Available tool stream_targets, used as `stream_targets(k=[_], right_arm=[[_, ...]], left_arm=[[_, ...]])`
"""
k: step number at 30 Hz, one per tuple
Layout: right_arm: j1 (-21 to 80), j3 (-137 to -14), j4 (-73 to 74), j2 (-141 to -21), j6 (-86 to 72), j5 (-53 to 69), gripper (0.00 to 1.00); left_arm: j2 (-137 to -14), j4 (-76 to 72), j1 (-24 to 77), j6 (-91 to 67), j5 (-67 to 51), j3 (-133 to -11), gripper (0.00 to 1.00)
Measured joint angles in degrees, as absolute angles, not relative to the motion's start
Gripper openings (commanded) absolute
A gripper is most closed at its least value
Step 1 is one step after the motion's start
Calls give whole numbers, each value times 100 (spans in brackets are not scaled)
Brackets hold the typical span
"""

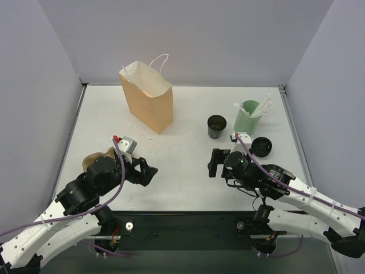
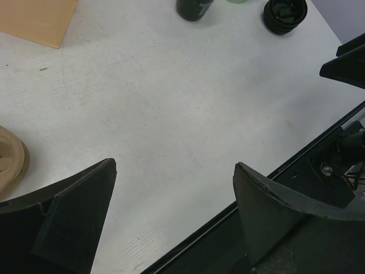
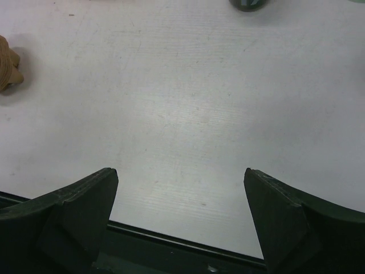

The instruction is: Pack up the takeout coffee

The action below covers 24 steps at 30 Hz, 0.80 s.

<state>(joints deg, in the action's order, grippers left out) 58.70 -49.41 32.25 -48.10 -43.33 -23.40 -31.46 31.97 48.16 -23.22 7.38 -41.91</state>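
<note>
The takeout coffee, a small dark cup (image 1: 217, 126), stands upright right of centre, its top looking uncovered. A round black lid (image 1: 261, 146) lies apart to its right. The tan paper bag (image 1: 147, 100) stands open at the back left. My left gripper (image 1: 151, 172) is open and empty near the front edge, well short of the cup. My right gripper (image 1: 211, 163) is open and empty just in front of the cup. The left wrist view shows the cup's base (image 2: 193, 8), the lid (image 2: 284, 11) and my open gripper (image 2: 174, 164). The right wrist view shows the cup's base (image 3: 248, 4) beyond the open gripper (image 3: 181, 171).
A pale green cup (image 1: 247, 116) with white sticks stands behind the lid. A brown moulded-pulp tray (image 1: 94, 158) lies partly under my left arm; it also shows in the left wrist view (image 2: 11, 160) and the right wrist view (image 3: 8, 71). Walls enclose the table on three sides.
</note>
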Motion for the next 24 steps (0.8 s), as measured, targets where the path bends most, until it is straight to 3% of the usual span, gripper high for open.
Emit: stream_targets(k=[6,9,13,14,17,24], right_arm=[[5804,-5269,3256,-5111,-3977,-2897,96],[5273,-5610,3273,-5461,-3710,-2989,92],[4071,-6154,3223,-6180,-3387,-2851,74],[3828,-6320,3212,-6405,-3291,-2786,63],[3304,-6799,3098,-7126,-3074,-2604,51],[2635,-7721,2930,-8715,-2882,-2200,41]], left_arm=[[-3072,3197,4847,-2335,775,-4191,93],[-3072,3197,4873,-2338,781,-4191,93],[-3072,3201,4923,-2340,805,-4191,93],[-3072,3203,4939,-2344,816,-4191,93],[-3070,3205,4980,-2355,829,-4191,93],[-3017,3221,5026,-2362,836,-4191,93]])
